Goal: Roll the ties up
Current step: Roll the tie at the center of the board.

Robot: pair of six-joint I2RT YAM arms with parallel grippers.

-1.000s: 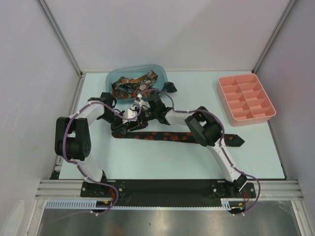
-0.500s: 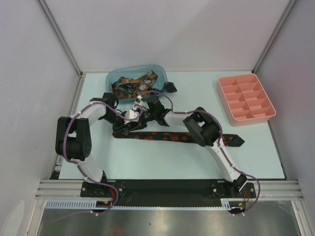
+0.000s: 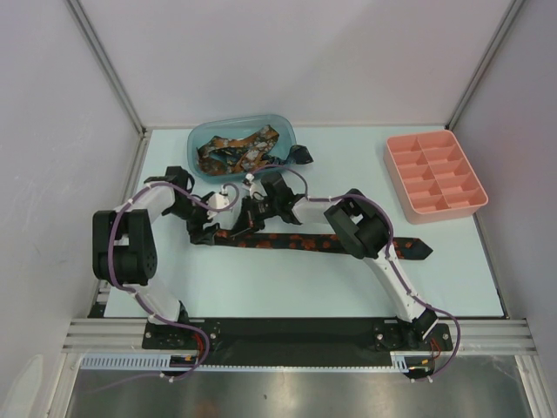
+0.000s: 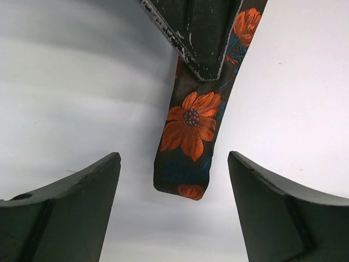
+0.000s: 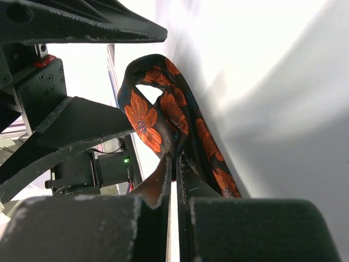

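Your left end effector (image 4: 174, 164) has pulled back, wide open; right end effector (image 5: 175, 161) pinches the folded tie (image 5: 144, 117), so rolling's begun.

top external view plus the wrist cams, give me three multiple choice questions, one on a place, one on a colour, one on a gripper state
1. Where on the table does the pink tray stand?
A. back right corner
B. front left corner
C. between the arm bases

2. What colour are the flowers on the tie in the left wrist view?
A. purple
B. white
C. orange

3. How is the left gripper?
A. shut on the tie
B. open, with the tie's end between its fingers, untouched
C. shut on nothing

Answers:
1 A: the top view shows it at the far right, near the side wall.
2 C: the petals are orange on dark cloth.
3 B: both fingers stand wide apart, clear of the cloth.
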